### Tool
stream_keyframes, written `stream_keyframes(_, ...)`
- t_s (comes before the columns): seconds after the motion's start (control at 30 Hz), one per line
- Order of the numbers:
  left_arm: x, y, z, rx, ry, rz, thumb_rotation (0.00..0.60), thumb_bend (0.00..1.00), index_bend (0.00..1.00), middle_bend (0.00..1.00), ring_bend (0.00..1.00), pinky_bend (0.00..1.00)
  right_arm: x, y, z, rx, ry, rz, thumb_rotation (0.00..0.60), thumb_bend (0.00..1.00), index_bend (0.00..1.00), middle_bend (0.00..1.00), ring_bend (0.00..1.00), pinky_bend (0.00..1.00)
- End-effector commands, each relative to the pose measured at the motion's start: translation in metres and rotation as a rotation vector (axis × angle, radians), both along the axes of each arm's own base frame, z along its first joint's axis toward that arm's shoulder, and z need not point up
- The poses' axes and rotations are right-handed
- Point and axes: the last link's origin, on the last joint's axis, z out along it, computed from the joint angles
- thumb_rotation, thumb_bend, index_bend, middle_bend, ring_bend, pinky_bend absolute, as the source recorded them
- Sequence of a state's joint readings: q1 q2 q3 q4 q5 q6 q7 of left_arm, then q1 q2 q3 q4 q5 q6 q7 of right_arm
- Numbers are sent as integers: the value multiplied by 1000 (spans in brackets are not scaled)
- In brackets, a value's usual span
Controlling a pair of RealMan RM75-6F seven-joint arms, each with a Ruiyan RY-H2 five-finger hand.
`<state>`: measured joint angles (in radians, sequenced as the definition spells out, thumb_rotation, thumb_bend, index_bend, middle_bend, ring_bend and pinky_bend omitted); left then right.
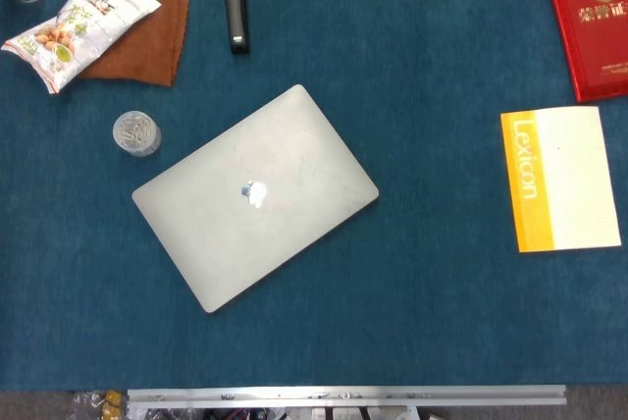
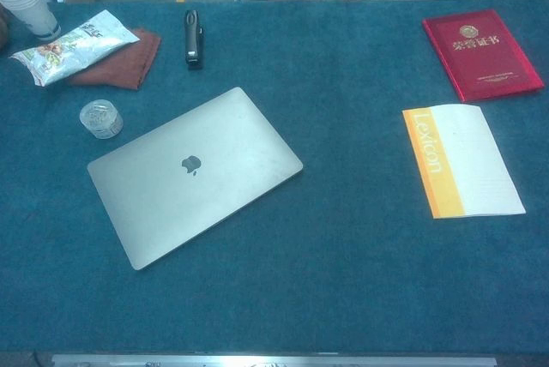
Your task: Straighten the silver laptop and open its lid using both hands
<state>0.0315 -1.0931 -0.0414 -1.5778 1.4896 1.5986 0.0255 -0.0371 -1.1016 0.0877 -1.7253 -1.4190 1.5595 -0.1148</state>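
The silver laptop (image 1: 255,196) lies shut on the blue table cloth, a little left of centre. It sits askew, its long edges running from lower left up to upper right. The chest view shows the same laptop (image 2: 196,176) with its logo facing up and the lid flat down. Neither of my hands appears in the head view or the chest view, and nothing touches the laptop.
Left of the laptop stands a small clear round box (image 1: 136,134). Behind it lie a snack bag (image 1: 80,21) on a brown cloth (image 1: 145,37), a black stapler (image 1: 235,11) and paper cups (image 2: 27,3). A yellow-spined Lexicon book (image 1: 561,179) and a red folder (image 1: 592,27) lie right.
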Motion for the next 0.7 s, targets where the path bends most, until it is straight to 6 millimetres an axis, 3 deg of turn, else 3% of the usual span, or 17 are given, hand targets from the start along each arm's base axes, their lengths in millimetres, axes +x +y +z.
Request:
stream_keyframes(0.03, 0, 0, 0, -4, 0, 3, 600, 311, 129, 104, 3, 0, 0, 0, 0, 0, -1, 0, 600, 269, 0, 61, 8, 100)
stream_keyframes(0.4, 4, 2, -3, -69, 16, -35, 600, 312, 129, 104, 3, 0, 2, 1, 1, 3, -6, 12, 600, 270, 0, 61, 8, 100)
stream_keyframes(0.7, 15, 19, -15, -250, 76, -146, 600, 311, 130, 103, 4, 0, 9, -2, 4, 21, -3, 31, 600, 268, 0, 61, 8, 100)
